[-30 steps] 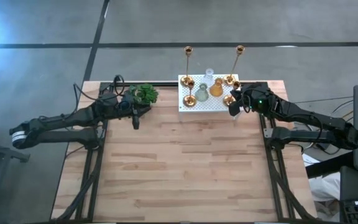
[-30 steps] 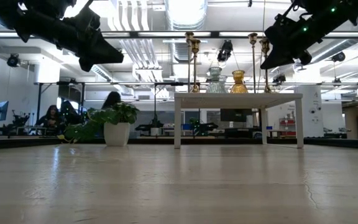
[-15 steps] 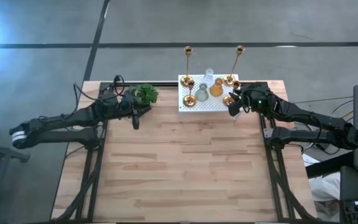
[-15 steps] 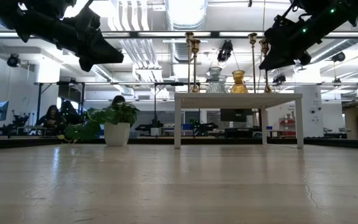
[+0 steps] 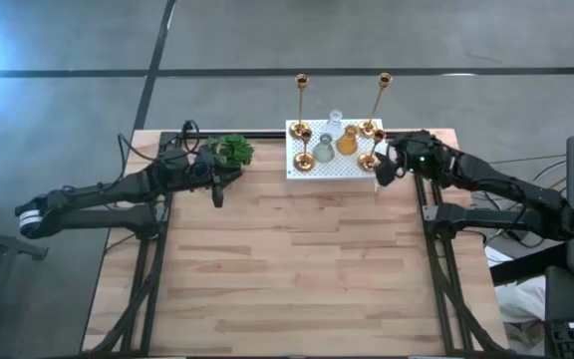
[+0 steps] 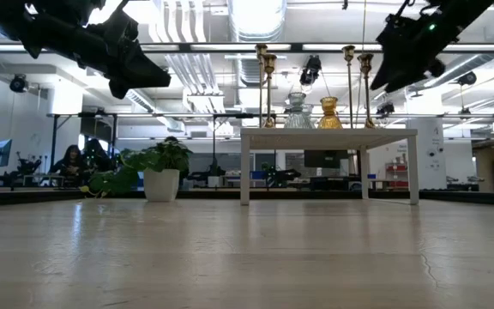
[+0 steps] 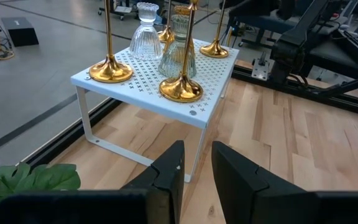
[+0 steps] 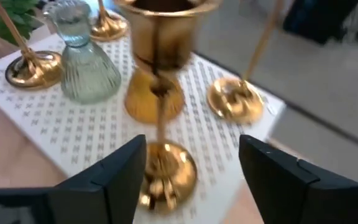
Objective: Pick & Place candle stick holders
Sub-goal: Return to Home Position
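Note:
Several candle stick holders stand on the white perforated stand (image 5: pixel 333 170) at the table's far edge. They are gold candlesticks (image 5: pixel 302 100) (image 5: pixel 382 98) (image 5: pixel 305 152) and glass holders in clear (image 5: pixel 335 120), pale green (image 5: pixel 324 152) and amber (image 5: pixel 347 142). My right gripper (image 8: pixel 191 149) is open at the stand's right corner. Its fingers stand wide on either side of a gold candlestick (image 8: pixel 161 106), whose round base (image 8: pixel 166 177) rests on the stand. My left gripper (image 7: pixel 196 165) hovers by the plant, fingers a narrow gap apart, with nothing between them.
A green leafy plant (image 5: pixel 230 150) in a white pot (image 6: pixel 161 183) stands left of the stand, close to my left arm. Bare wooden tabletop (image 5: pixel 297 269) stretches toward the near edge. People sit in the room beyond the table (image 6: pixel 71 163).
My right gripper has opened and let go of the gold candlestick, which stays upright on the stand's right corner. The gripper has drawn back a little toward the table's right edge.

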